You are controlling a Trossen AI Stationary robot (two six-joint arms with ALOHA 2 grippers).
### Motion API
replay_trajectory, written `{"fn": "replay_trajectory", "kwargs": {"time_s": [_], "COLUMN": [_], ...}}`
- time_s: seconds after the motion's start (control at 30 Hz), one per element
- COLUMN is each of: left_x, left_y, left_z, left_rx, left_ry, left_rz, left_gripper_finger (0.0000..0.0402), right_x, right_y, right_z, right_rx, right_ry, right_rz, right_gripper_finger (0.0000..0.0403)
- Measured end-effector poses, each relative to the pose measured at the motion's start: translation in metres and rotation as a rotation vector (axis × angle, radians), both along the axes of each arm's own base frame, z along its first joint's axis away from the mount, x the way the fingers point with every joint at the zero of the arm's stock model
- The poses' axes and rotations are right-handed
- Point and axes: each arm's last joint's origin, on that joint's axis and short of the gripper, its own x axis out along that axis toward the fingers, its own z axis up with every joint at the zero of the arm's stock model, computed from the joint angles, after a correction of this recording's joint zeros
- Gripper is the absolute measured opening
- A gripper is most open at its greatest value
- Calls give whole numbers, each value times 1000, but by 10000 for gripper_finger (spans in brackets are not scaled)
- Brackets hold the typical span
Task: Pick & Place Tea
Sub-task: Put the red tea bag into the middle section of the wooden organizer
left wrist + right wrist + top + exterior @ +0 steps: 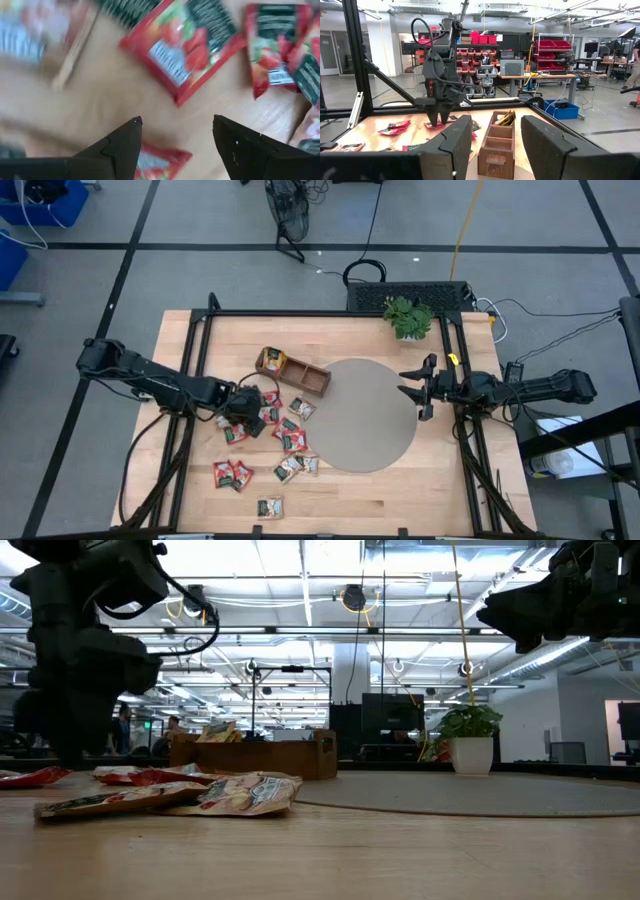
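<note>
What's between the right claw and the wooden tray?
In the high view, only the round grey mat lies between the right claw and the tray. Nothing sits on that stretch.

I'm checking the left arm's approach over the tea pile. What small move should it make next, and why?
Probably lower straight down and close. The left gripper hangs with jaws open above the scattered red square paper tea sachets, one sachet lying right between its fingers. The long brown wooden compartment tray waits nearby; the right gripper idles over the round mat.

Your light wooden table (190, 490) carries a round grey mat (365, 415), a brown wooden compartment tray (295, 372), a potted green plant (408, 317) and scattered small tea sachets (285, 438).
</note>
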Motion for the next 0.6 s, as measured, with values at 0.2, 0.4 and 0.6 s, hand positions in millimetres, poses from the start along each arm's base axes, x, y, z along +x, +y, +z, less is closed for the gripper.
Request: {"fn": "replay_trajectory", "kwargs": {"time_s": [0.2, 0.4, 0.6], "left_x": [-9, -6, 13], "left_y": [0, -4, -15], "left_z": [-2, -1, 7], "left_rx": [-78, -129, -141], "left_ry": [124, 103, -143], "left_rz": [175, 147, -31], "left_gripper_finger": [243, 243, 243], "right_x": [0, 0, 0], "right_y": [0, 0, 0], "right_z": [0, 0, 0], "right_rx": [0, 0, 0], "right_ry": [0, 0, 0], "right_rz": [0, 0, 0], "right_gripper_finger": [155, 155, 155]}}
